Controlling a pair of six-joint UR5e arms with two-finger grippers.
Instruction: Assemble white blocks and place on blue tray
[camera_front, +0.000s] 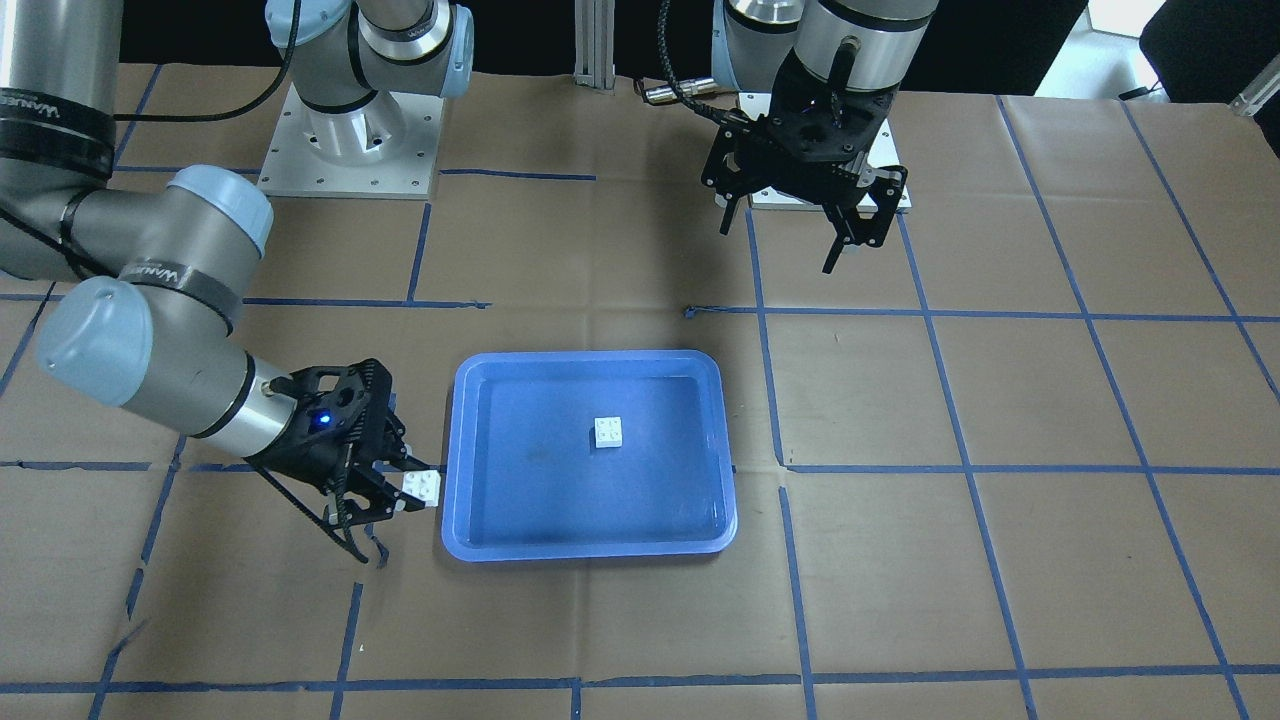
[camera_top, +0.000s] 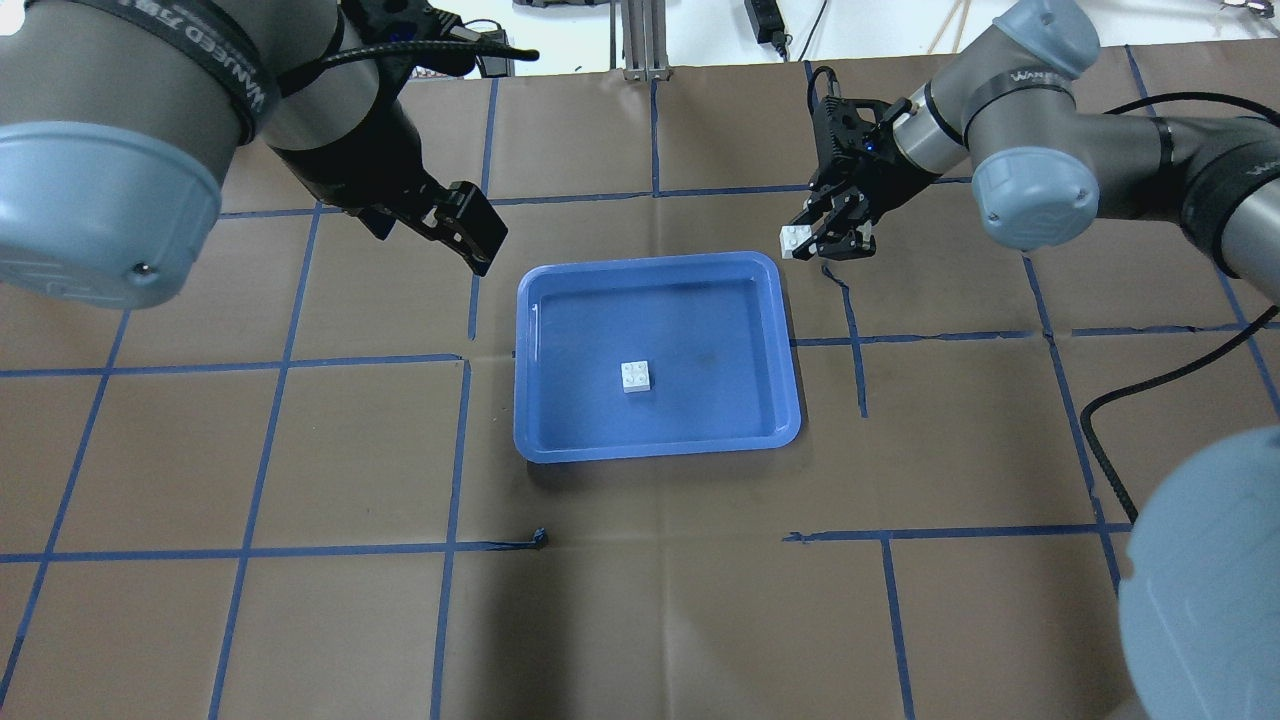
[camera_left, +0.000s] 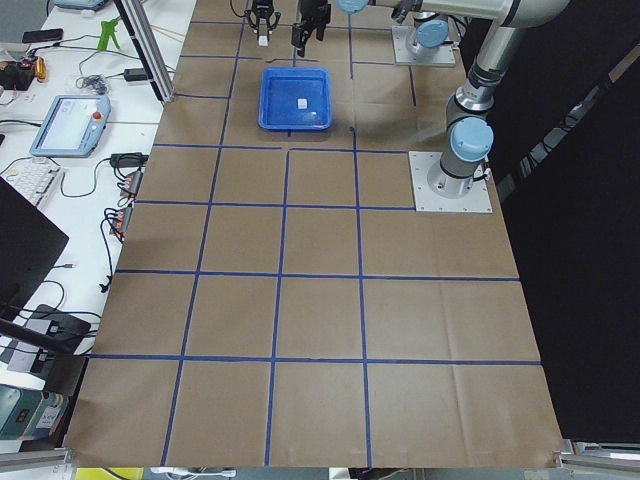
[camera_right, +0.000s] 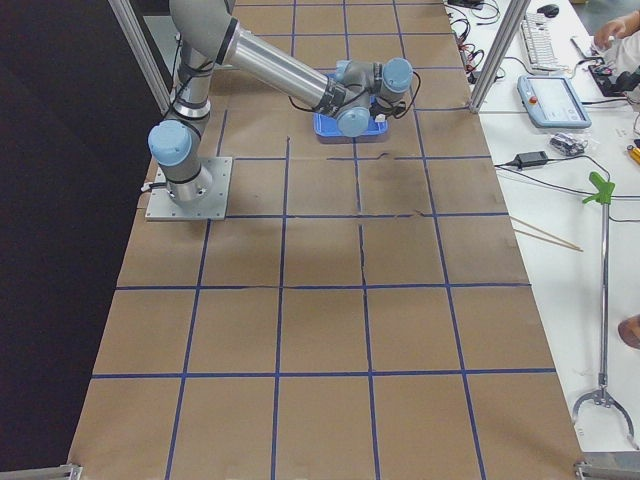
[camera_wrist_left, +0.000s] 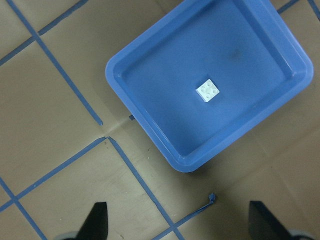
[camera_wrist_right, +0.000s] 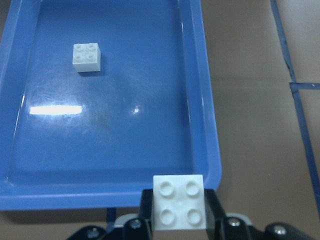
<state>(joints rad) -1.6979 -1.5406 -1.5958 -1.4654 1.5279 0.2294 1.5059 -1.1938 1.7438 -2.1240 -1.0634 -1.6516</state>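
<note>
The blue tray lies mid-table. One white block sits studs-up on its floor; it also shows in the front view, the left wrist view and the right wrist view. My right gripper is shut on the second white block, held studs-up just outside the tray's far right corner, above the table; the right wrist view shows this block between the fingers. My left gripper is open and empty, raised beyond the tray's near left corner.
Brown paper with blue tape grid lines covers the table. The arm base plates stand at the robot's edge. A torn tape end lies on the robot's side of the tray.
</note>
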